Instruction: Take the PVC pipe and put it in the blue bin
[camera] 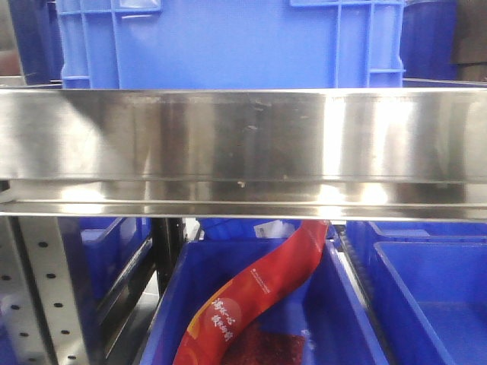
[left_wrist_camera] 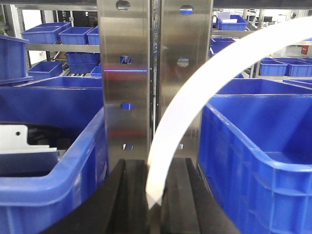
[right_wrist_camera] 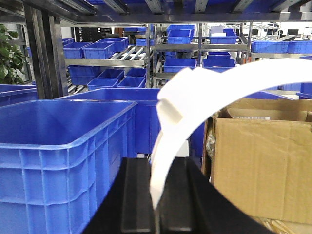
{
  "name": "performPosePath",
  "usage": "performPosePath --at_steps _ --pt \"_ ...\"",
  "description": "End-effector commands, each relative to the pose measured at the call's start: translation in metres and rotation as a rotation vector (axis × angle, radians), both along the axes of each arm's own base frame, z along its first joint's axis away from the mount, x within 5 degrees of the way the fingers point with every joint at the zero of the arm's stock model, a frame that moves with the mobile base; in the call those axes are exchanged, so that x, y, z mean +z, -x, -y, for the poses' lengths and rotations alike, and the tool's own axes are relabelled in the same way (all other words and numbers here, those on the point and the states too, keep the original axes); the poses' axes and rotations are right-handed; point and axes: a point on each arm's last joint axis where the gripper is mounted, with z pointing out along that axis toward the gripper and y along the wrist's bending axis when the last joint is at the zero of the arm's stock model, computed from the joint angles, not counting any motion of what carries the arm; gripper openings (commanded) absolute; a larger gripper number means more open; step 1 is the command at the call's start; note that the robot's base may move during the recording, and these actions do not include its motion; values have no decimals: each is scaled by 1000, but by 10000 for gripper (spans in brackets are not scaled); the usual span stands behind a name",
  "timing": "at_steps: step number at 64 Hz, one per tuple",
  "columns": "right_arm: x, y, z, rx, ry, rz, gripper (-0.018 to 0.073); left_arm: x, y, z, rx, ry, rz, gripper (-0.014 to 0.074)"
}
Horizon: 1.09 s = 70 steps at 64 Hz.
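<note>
The left fingers (left_wrist_camera: 142, 168) are closed on the lower end of the PVC pipe (left_wrist_camera: 195, 97), a white arc rising from between them and curving up and to the right. A blue bin (left_wrist_camera: 253, 161) stands just right of these fingers, another blue bin (left_wrist_camera: 58, 185) stands to their left, and a perforated steel upright (left_wrist_camera: 129, 73) stands directly ahead. The right fingers (right_wrist_camera: 144, 168) are closed on a second white arc (right_wrist_camera: 170, 117) with a stepped ridge, also curving up and right. A blue crate (right_wrist_camera: 58, 146) stands left of them and a cardboard box (right_wrist_camera: 263, 165) right. The front view shows a steel shelf beam (camera: 243, 137); neither arm appears there.
</note>
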Motion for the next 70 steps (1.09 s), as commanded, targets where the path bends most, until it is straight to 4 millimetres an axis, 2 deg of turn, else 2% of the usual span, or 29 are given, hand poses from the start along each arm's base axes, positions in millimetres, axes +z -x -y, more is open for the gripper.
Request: performPosePath --at_steps 1,40,47,56,64,70 --pt "4 0 0 -3 9 25 -168 3 1 1 -5 18 29 -111" --pt "2 -2 1 -3 7 13 -168 1 1 1 -9 20 5 -111" --pt "6 -14 0 32 -78 -9 -151 1 -4 3 -21 22 -17 -111" --pt "27 -39 2 62 -141 -58 -151 21 -9 17 -137 64 -62 -111" --pt "46 -68 6 78 -128 -96 -153 44 -24 41 -280 60 -59 -111" --pt "57 -90 3 124 -110 -118 -153 55 -44 66 -381 40 -75 -111"
